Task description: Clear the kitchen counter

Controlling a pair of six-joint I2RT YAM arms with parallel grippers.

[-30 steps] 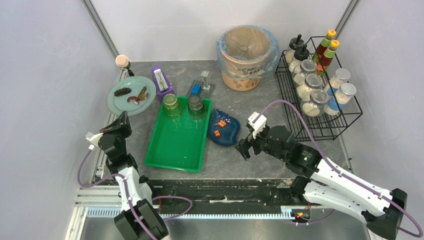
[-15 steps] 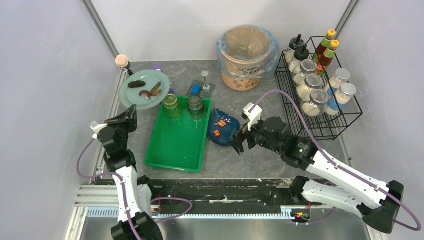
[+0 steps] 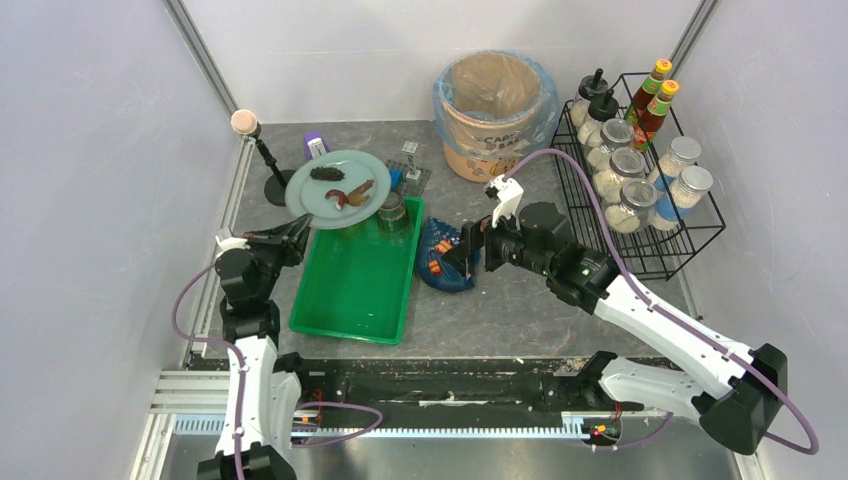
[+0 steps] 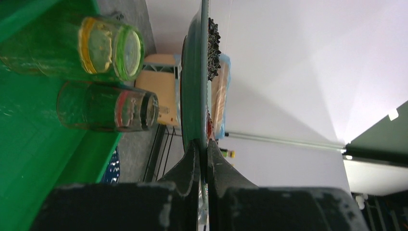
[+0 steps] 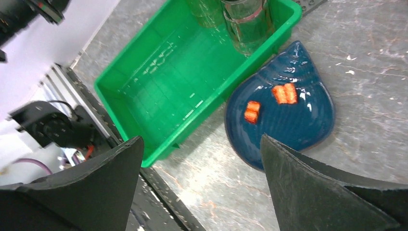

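Two grippers hung above the kitchen counter (image 3: 520, 300): my left gripper (image 4: 202, 144) clamped the rim of a plate (image 3: 365, 210) aloft near the far-left corner, my right gripper (image 5: 199, 144) gaped empty mid-counter; tilting could spill the scraps (image 3: 325, 173).

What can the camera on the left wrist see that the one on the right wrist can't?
Only left wrist: the left pincer clamped on the edge of a pale green plate carrying food scraps. Only right wrist: the open right pincer and the orange bits on the blue dish. Both: the green tray and two glasses.
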